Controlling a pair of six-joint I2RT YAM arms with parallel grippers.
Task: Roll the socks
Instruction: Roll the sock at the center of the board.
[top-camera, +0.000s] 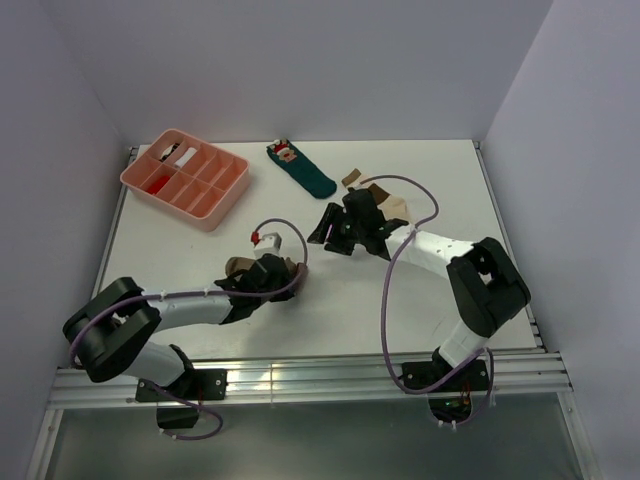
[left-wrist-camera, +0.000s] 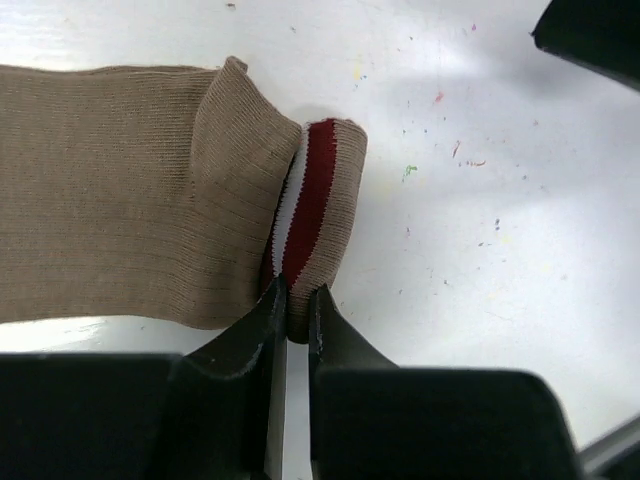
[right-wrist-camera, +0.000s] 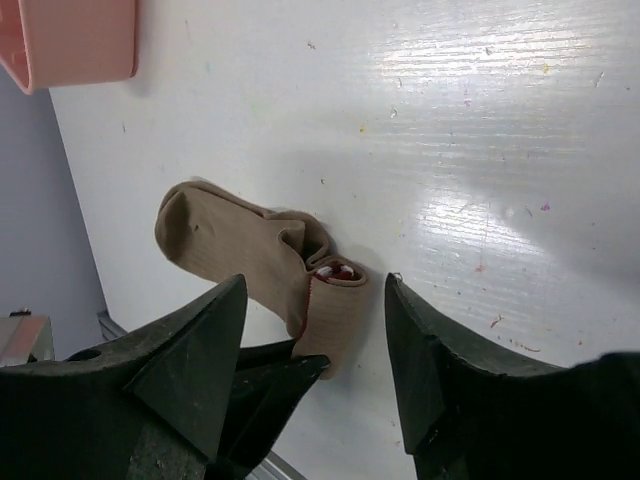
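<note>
While the left gripper (left-wrist-camera: 292, 295) is pinching the folded cuff of the tan-brown ribbed sock (left-wrist-camera: 120, 190) with a dark red and white striped band lying on the white table (left-wrist-camera: 480, 200), the right gripper (right-wrist-camera: 315, 290) is hanging open, empty; soft, light cloth, likely wanting that doubled-edge hold.

I can read no text, label, brand, number or sign in any of the three views. The dark teal sock (top-camera: 308, 173) carries a red-and-white figure near its upper end. It is a picture, not lettering. The small white and red items in the pink tray (top-camera: 231, 197) are too small for me to tell whether they carry any print.
</note>
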